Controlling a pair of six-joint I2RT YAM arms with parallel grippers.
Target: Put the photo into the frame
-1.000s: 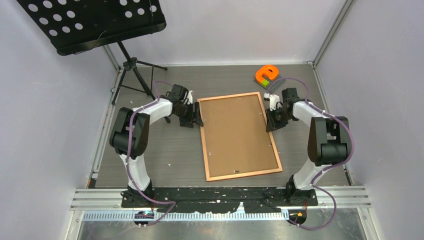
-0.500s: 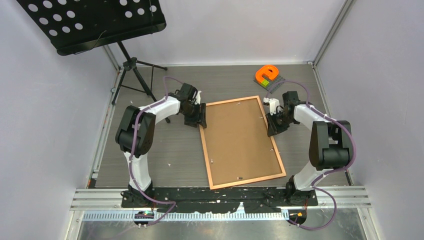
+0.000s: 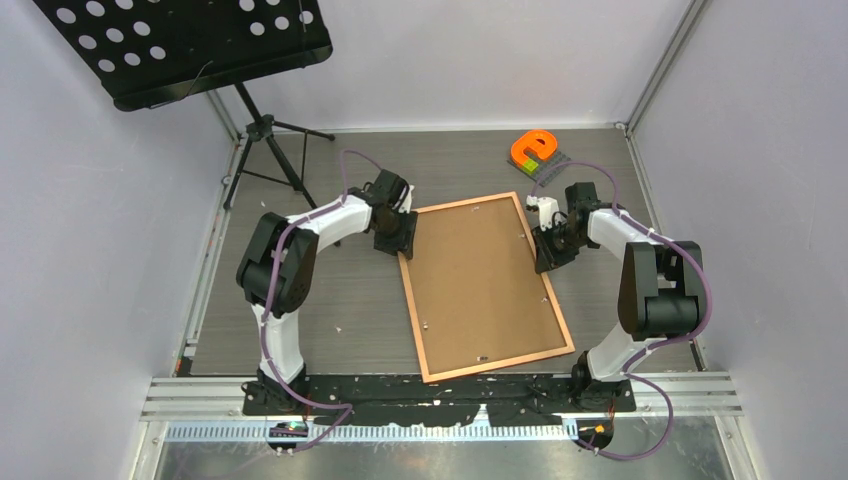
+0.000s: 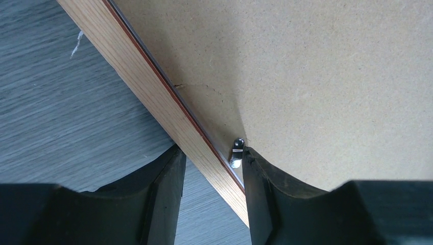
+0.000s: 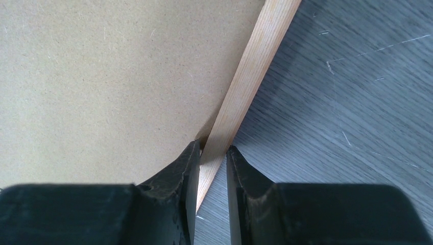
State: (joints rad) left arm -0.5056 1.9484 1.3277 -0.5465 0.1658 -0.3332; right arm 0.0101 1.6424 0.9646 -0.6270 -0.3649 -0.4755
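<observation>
I'm seeing one frame [image 3: 485, 287] lying back-up on the table [image 3: 330, 300], thin pale-wood border; right gripper [image 5: 212, 150] is pinching its right rail, left gripper [image 4: 209, 153] is straddling the left rail, grip unclear.

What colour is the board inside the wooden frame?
The backing board is plain light brown, finely speckled; the left wrist view shows it best.

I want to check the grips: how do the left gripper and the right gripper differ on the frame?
The left gripper holds its jaws wider, straddling the frame at its left border; the right gripper has them narrower, pinching the right border. A metal clip sits by the left gripper's inner finger; none shows at the right gripper. Both have one finger over the backing board and one over the table.
</observation>
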